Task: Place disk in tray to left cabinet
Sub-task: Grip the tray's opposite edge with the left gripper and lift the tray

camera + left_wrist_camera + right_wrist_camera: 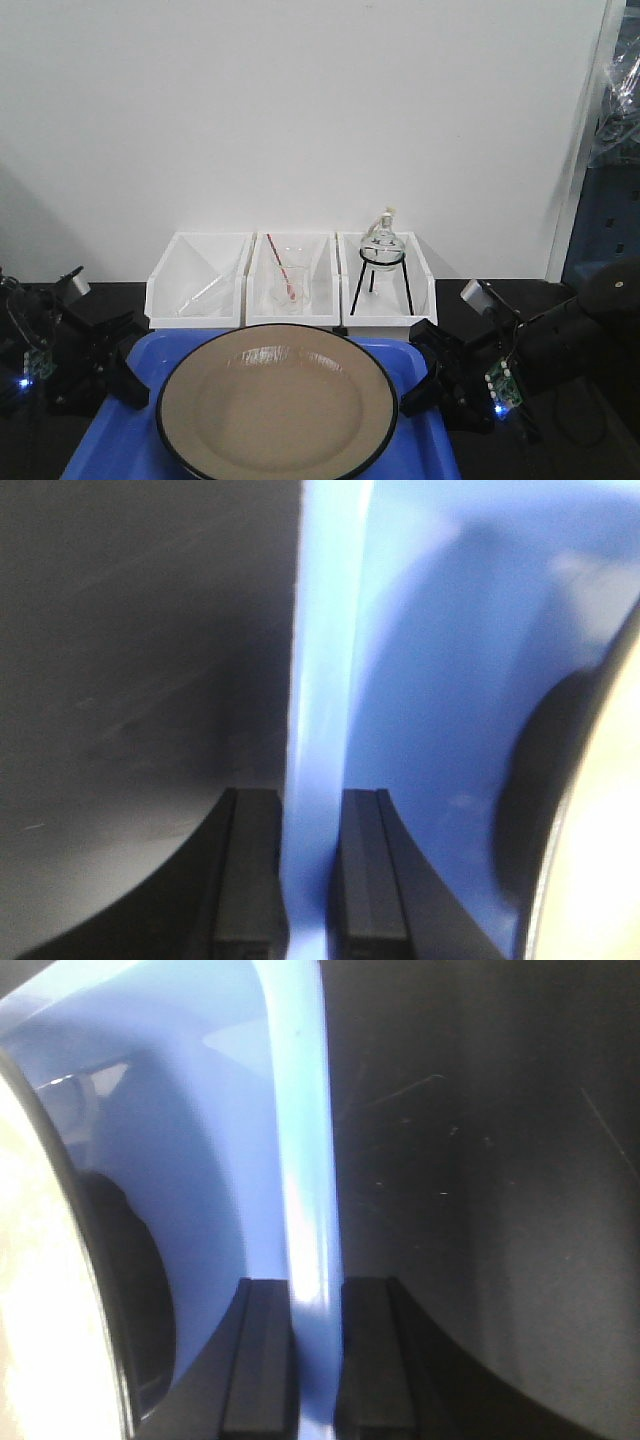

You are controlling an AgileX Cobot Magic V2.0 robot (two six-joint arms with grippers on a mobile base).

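the round glossy tan plate with a thin black rim (pixel 275 405) lies flat in the middle of the rectangular bright blue plastic tray (pixel 105 445), filling most of its width. the left claw (pixel 128 385) is clenched on the tray's left rim; in the left wrist view its two black fingers (pixel 245 880) stand one on each side of the blue edge, pressed against it. the right claw (pixel 425 385) grasps the opposite rim in the same way, one finger (pixel 262 1360) inside the tray and the other outside. the dark table (pixel 480 1110) shows beyond the rim, but whether the tray rests on it cannot be told. just behind the tray stand three white plastic bins (pixel 200 275) in a row, holding glassware; the rightmost holds a round glass flask on a black wire stand (pixel 382 250).
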